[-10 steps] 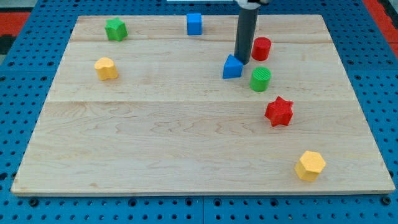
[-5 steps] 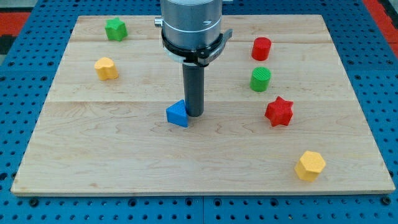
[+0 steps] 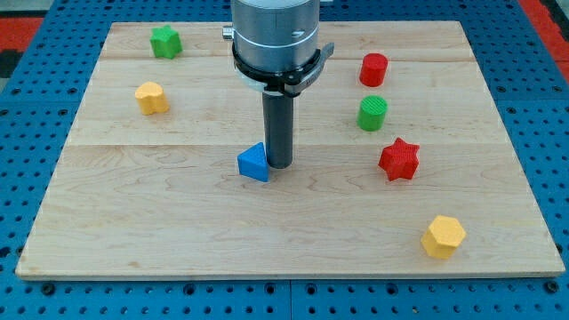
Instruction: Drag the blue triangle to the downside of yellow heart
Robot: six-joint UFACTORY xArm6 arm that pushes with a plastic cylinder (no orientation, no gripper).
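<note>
Nothing has shifted: my tip [image 3: 278, 165] touches the blue triangle [image 3: 253, 164], apex up; no pincer shows.

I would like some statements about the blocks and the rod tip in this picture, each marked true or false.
1. My tip stands right beside the blue triangle, on the triangle's right in the view. True.
2. The blue triangle lies directly below the yellow heart. False: it lies far toward the view's right of the heart.
3. The green cylinder sits between the red cylinder and the red star. True.
4. The green star is at the view's bottom right. False: it is at the top left.
</note>
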